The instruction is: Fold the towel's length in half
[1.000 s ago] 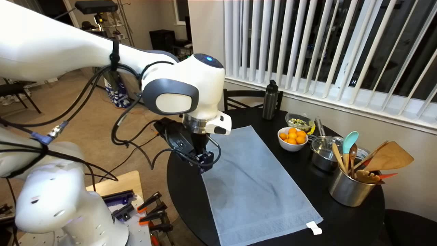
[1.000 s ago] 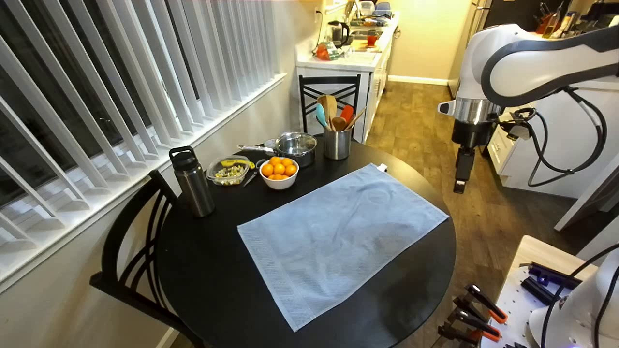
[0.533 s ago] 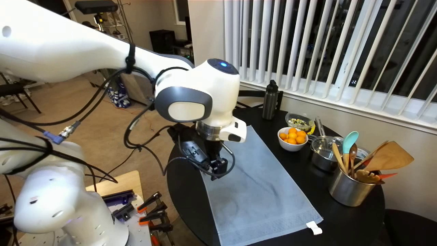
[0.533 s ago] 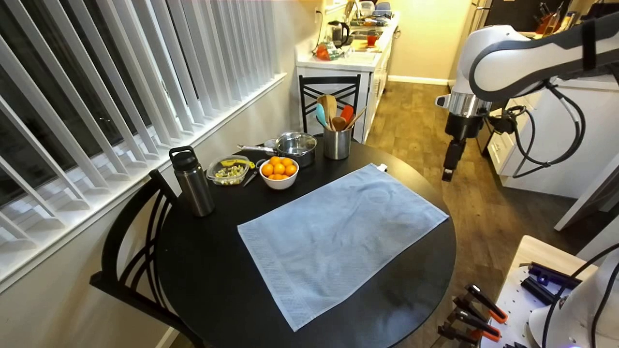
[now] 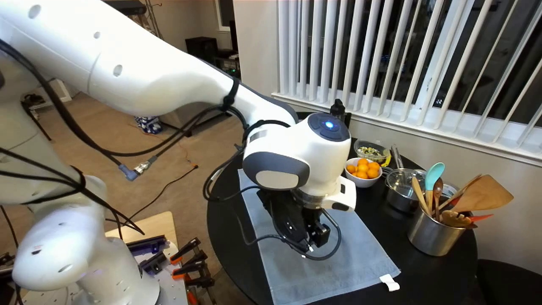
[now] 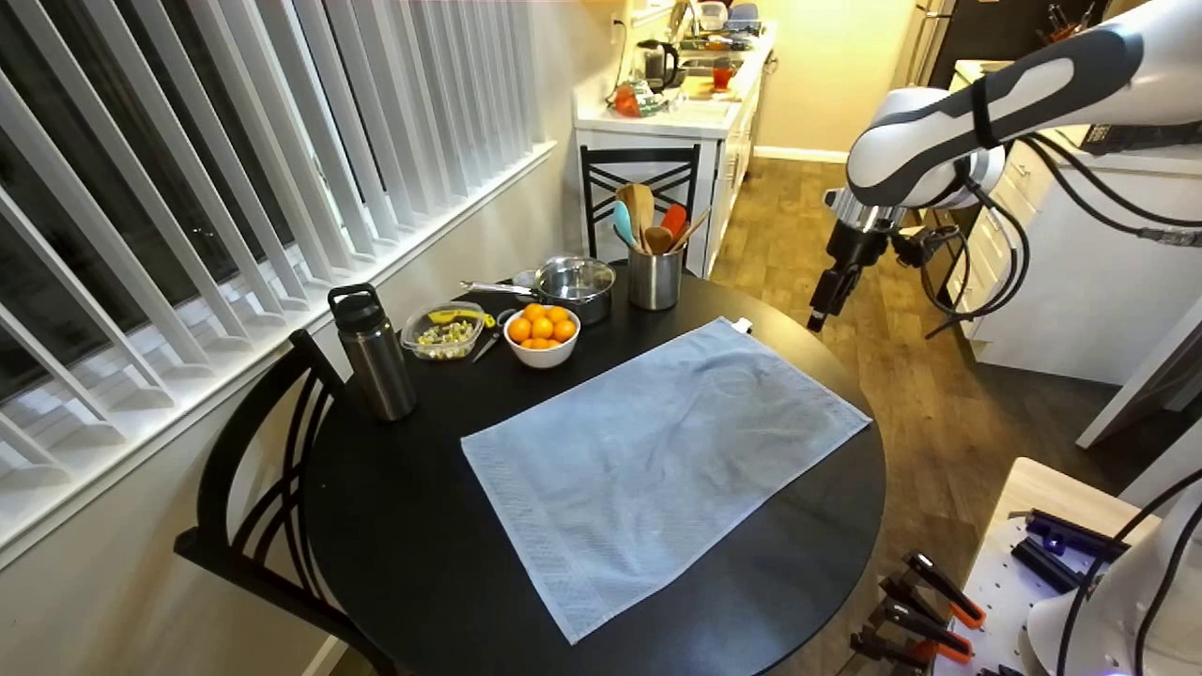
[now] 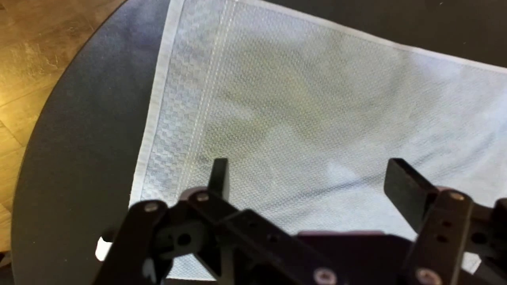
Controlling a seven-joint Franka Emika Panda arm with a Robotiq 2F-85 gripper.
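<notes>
With my gripper [image 7: 309, 180] spread wide and holding nothing, and the towel [image 6: 648, 469] unfolded on the desk [image 6: 423, 545], 1 corner almost at the edge, I'd centre over that end's short hem [image 7: 151, 114], descend gently and pinch it without scraping the desk.

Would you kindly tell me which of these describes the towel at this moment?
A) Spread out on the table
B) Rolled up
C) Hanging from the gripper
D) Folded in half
A, since an exterior view shows all four corners of the towel lying apart on the black table, while in the wrist view the open gripper holds none of it.
</notes>
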